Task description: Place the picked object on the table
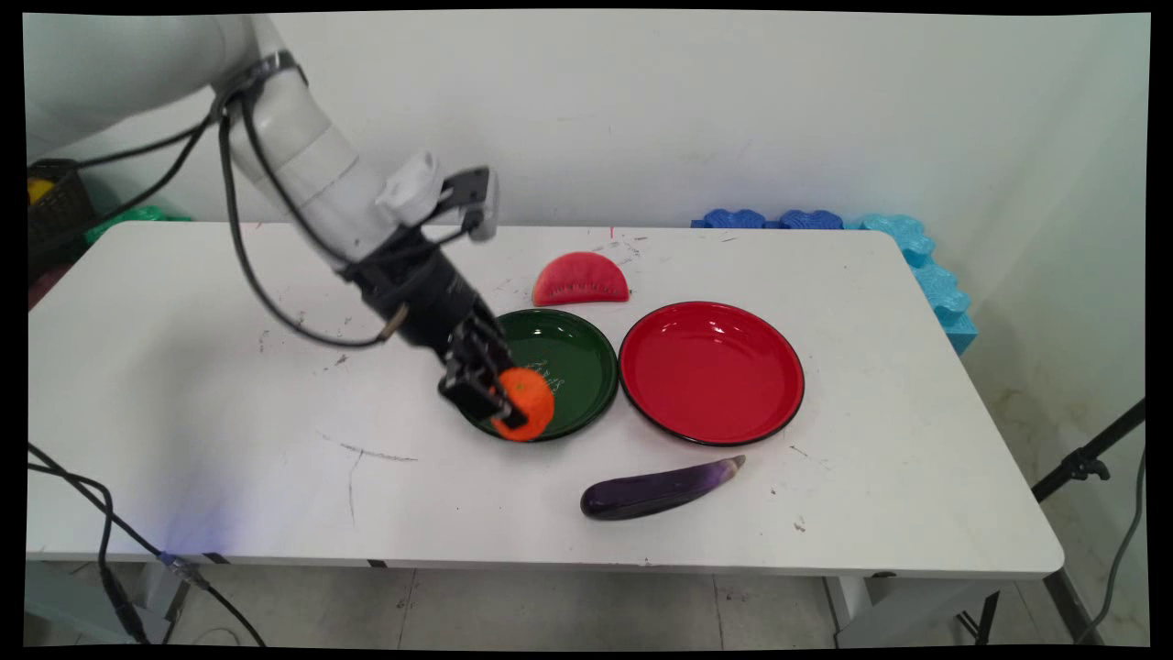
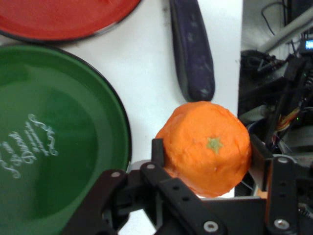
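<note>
End effector (image 2: pixel 208 149) clenched on orange (image 2: pixel 205 147), held above green plate's (image 1: pixel 586 353) near rim; eggplant (image 1: pixel 655 489) lies close by on worktop (image 1: pixel 229 412).

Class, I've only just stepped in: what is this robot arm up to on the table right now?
The gripper is shut on an orange, holding it over the near left rim of the green plate. A red plate, with nothing on it, sits just right of the green one. A purple eggplant lies on the white table in front of the plates, and a red watermelon slice lies behind them.
</note>
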`<state>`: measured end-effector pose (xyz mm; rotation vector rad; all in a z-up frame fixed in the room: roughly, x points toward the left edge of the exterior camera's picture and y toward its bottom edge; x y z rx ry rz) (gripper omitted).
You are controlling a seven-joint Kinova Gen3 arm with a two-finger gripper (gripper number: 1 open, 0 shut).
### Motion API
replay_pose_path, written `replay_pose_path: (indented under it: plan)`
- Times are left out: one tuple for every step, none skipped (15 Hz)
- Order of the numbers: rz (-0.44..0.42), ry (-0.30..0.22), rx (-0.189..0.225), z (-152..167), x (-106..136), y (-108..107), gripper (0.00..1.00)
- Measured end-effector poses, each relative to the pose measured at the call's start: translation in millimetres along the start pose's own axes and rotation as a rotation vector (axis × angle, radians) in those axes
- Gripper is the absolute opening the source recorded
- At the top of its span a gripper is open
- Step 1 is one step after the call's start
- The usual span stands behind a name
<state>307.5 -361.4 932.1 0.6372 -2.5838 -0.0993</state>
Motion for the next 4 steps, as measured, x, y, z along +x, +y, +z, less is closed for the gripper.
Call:
replay_pose_path:
  plan:
    - [-0.001,-0.004,0.001,7.0,-5.5,4.7,0.0]
    - [0.0,-0.009,0.004,15.7,-11.5,8.8,1.0]
    - [0.001,-0.013,0.007,24.4,-16.4,11.6,1.0]
    - [0.003,-0.014,0.013,33.4,-20.8,12.8,1.0]
